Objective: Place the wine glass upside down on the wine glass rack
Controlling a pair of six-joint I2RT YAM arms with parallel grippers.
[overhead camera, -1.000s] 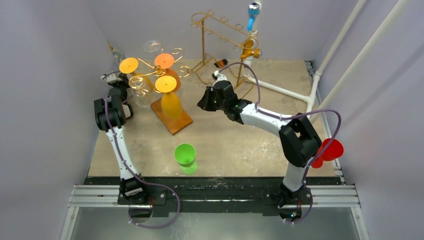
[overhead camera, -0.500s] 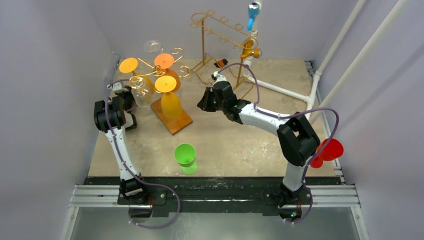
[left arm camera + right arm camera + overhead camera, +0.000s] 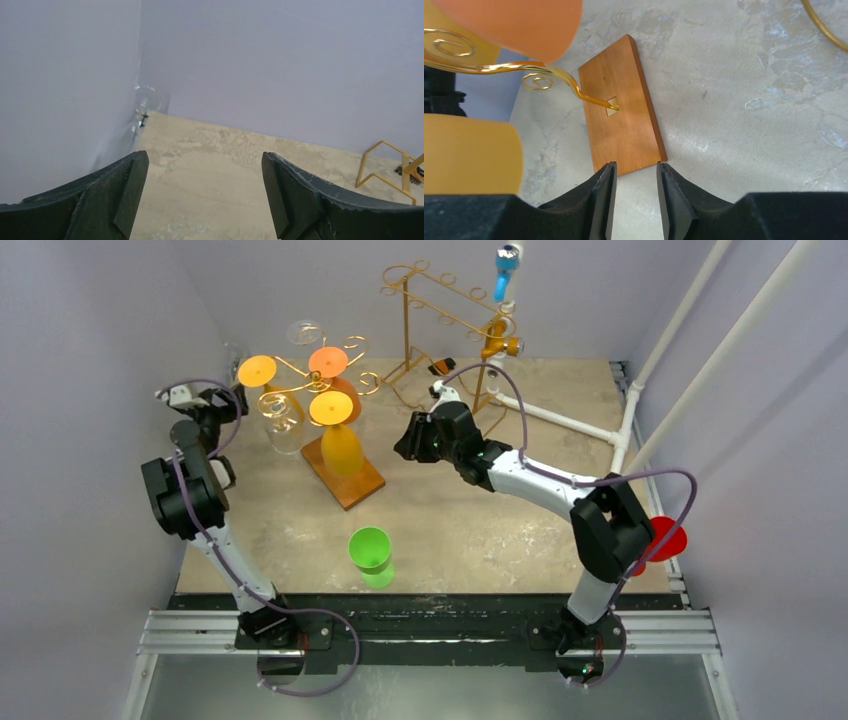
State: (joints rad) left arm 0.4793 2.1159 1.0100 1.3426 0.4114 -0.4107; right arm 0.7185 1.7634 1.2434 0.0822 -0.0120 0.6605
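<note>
The clear glass [image 3: 283, 421] hangs bowl-down from the left side of the rack [image 3: 356, 486], beside a yellow glass [image 3: 342, 448]. The left end effector [image 3: 205, 165] is released, jaws wide and empty, left of the clear glass and apart from it. The right end effector [image 3: 634, 169] is released too, jaws narrowly parted and empty, above the tabletop [image 3: 744, 100] at the edge of the rack's wooden foot.

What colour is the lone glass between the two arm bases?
The glass is green, seen best in the top external view.
</note>
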